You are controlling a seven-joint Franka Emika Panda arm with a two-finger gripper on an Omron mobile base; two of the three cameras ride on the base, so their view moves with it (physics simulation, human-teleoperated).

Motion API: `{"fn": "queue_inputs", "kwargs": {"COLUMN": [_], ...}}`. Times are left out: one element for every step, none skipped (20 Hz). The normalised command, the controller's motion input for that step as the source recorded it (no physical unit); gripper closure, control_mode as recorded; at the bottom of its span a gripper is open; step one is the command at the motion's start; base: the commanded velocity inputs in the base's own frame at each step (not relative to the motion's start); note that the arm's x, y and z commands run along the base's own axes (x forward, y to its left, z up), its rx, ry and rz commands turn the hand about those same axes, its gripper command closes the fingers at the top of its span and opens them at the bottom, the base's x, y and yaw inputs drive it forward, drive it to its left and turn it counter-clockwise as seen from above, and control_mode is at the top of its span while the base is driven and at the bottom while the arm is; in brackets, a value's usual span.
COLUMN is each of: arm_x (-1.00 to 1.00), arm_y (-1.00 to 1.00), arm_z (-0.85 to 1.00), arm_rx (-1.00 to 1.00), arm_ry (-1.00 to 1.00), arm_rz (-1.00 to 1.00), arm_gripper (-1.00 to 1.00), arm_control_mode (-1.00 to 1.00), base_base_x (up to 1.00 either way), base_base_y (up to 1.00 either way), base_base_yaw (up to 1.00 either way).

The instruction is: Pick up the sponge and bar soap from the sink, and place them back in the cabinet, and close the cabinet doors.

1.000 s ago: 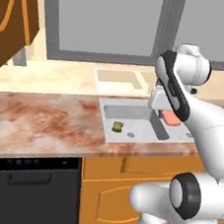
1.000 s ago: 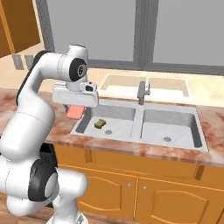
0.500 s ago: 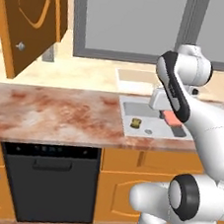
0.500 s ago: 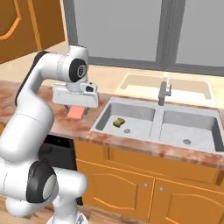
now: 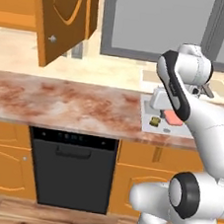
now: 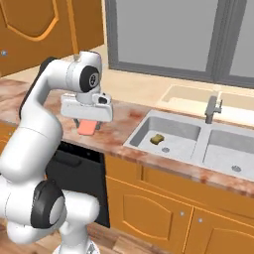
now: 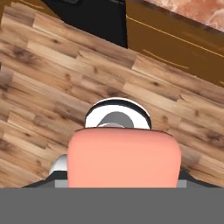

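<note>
The gripper (image 6: 88, 127) is clamped on the bar soap (image 6: 88, 127), carried over the floor in front of the counter. The sponge (image 6: 157, 138) lies in the sink (image 6: 144, 130). Keep the squeeze steady; the open cabinet door (image 5: 63, 16) is at ten o'clock.

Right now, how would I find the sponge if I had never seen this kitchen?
Find the grey double sink set in the marbled counter. Its left basin holds the sponge, beside the round drain: a small mustard-brown pad, unlike the pink bar soap hanging in the robot's hand.
</note>
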Motion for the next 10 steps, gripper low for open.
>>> {"fn": "queue_inputs", "kwargs": {"arm_x": [0.0,0.0,0.0,0.0,0.0,0.0,0.0,0.0,0.0,0.0], "arm_y": [0.0,0.0,0.0,0.0,0.0,0.0,0.0,0.0,0.0,0.0], "arm_z": [0.0,0.0,0.0,0.0,0.0,0.0,0.0,0.0,0.0,0.0], "arm_rx": [0.0,0.0,0.0,0.0,0.0,0.0,0.0,0.0,0.0,0.0], "arm_ry": [0.0,0.0,0.0,0.0,0.0,0.0,0.0,0.0,0.0,0.0], "arm_rz": [0.0,0.0,0.0,0.0,0.0,0.0,0.0,0.0,0.0,0.0], "arm_gripper": [1.0,1.0,1.0,1.0,1.0,1.0,1.0,1.0,1.0,1.0], "arm_control_mode": [1.0,1.0,1.0,1.0,1.0,1.0,1.0,1.0,1.0,1.0], "base_base_x": [-0.51,-0.5,-0.49,-0.46,-0.39,-0.39,-0.39,-0.39,-0.4,-0.38], "base_base_y": [0.46,0.44,0.44,0.44,0.49,0.48,0.47,0.46,0.42,0.46], "base_base_yaw": [0.3,0.3,0.3,0.31,0.34,0.34,0.34,0.33,0.34,0.35]}}
